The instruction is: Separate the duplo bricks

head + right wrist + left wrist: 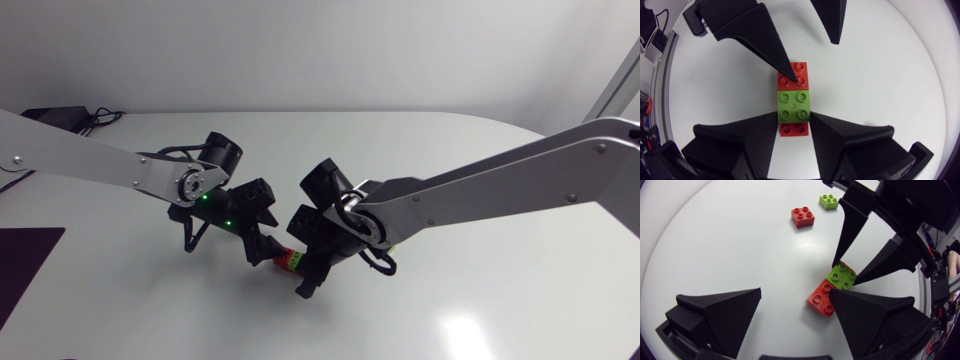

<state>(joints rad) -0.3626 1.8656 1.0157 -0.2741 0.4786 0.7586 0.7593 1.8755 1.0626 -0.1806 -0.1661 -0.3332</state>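
Note:
A green two-by-two brick (794, 105) sits pressed onto the middle of a longer red brick (797, 73), and the stack (290, 260) lies on the white table. My right gripper (794, 122) is shut on the stack, with a finger against each side at the green brick's near end. My left gripper (796, 294) is open and wide. One of its fingers (771, 47) lies over the red brick's far end, and the other finger (832, 20) stands apart. In the left wrist view the stack (842, 276) lies just inside one left finger (875, 320).
Ahead of the left gripper lie a loose red two-by-two brick (803, 217) and a loose green one (828, 201). A dark mat (25, 250) lies at the table's left edge. Both arms cross over the table's middle.

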